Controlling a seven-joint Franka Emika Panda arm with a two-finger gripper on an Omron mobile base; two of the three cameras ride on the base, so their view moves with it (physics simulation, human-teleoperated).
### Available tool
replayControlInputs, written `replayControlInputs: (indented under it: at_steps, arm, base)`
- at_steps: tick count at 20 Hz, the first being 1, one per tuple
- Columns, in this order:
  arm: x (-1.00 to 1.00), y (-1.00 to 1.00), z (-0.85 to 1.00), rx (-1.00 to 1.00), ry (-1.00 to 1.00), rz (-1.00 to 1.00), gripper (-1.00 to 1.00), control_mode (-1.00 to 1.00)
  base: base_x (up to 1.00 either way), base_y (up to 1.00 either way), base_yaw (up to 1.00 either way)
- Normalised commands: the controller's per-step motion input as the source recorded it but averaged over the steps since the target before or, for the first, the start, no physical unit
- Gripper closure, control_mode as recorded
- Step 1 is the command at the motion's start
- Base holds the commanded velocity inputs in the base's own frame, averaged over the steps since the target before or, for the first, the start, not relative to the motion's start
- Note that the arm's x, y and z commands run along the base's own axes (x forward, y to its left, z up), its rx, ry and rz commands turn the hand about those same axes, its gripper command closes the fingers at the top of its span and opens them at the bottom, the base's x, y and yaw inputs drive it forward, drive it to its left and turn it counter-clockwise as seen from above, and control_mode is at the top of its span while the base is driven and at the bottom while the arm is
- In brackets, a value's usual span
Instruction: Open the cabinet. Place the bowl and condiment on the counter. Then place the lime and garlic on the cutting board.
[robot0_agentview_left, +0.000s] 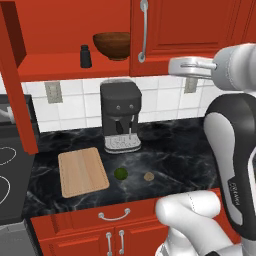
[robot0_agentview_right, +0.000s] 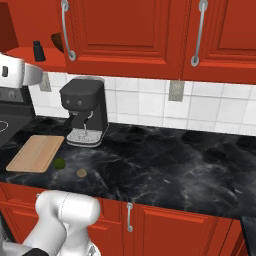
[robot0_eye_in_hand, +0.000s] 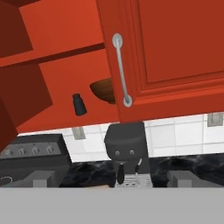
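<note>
The cabinet (robot0_agentview_left: 185, 25) has its left door (robot0_agentview_left: 15, 75) swung open and its right door (robot0_eye_in_hand: 175, 43) closed. On the open shelf stand the brown bowl (robot0_agentview_left: 112, 45) and, to its left, the dark condiment (robot0_agentview_left: 85, 56). In the hand view the bowl (robot0_eye_in_hand: 105, 89) is half hidden behind the closed door, with the condiment (robot0_eye_in_hand: 79, 104) in full sight. The lime (robot0_agentview_left: 120, 173) and garlic (robot0_agentview_left: 148, 176) lie on the black counter (robot0_agentview_left: 170, 150), right of the cutting board (robot0_agentview_left: 82, 171). My gripper (robot0_eye_in_hand: 111, 180) is open and empty, facing the cabinet from some way off.
A dark coffee machine (robot0_agentview_left: 120, 115) stands on the counter below the shelf, behind the lime. A stove (robot0_agentview_left: 7, 170) adjoins the counter on the left. The open door juts out over the counter's left end. The counter stretches bare to the right (robot0_agentview_right: 190, 165).
</note>
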Motion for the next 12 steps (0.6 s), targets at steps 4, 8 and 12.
replayControlInputs:
  at_steps: [4,8,12]
  arm:
    - [0.30,-0.07,0.01,-0.02,0.00,0.00,-1.00,-1.00]
    - [0.30,-0.09,0.05,-0.02,0.00,0.00,-1.00,-1.00]
    - [0.27,-0.08,0.04,-0.03,0.00,0.00,-1.00,-1.00]
  base:
    - [0.00,0.00,0.00]
    - [0.00,0.00,0.00]
    - [0.00,0.00,0.00]
